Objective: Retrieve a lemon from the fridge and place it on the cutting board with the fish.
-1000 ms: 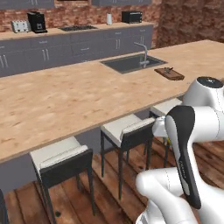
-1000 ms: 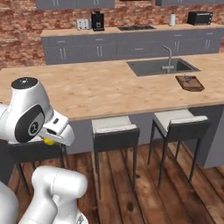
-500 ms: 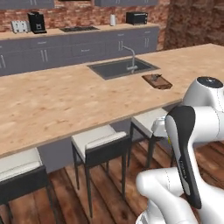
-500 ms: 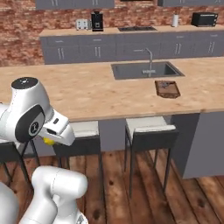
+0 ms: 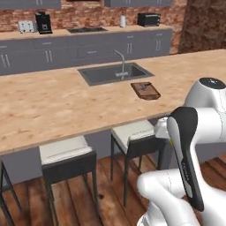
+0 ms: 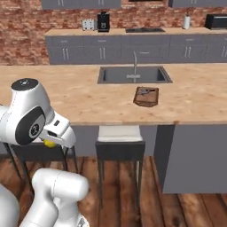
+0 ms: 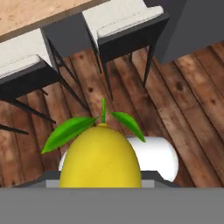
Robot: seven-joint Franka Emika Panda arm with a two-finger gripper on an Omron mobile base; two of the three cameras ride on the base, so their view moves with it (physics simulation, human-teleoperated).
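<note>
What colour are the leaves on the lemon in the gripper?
Bright green, on the yellow lemon; the hand view shows them best.

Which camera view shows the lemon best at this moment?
The hand view: the lemon sits large and close with its green leaves, right at the gripper, which holds it. The right base view gives just a small yellow sliver of it under the white hand. The left base view shows the arm in front of the stools.

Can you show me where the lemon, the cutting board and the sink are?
lemon [image 7: 100,157], hand view, middle of its yellow body.
cutting board [image 6: 146,97], right base view, wooden surface.
sink [image 6: 134,75], right base view, basin floor.
</note>
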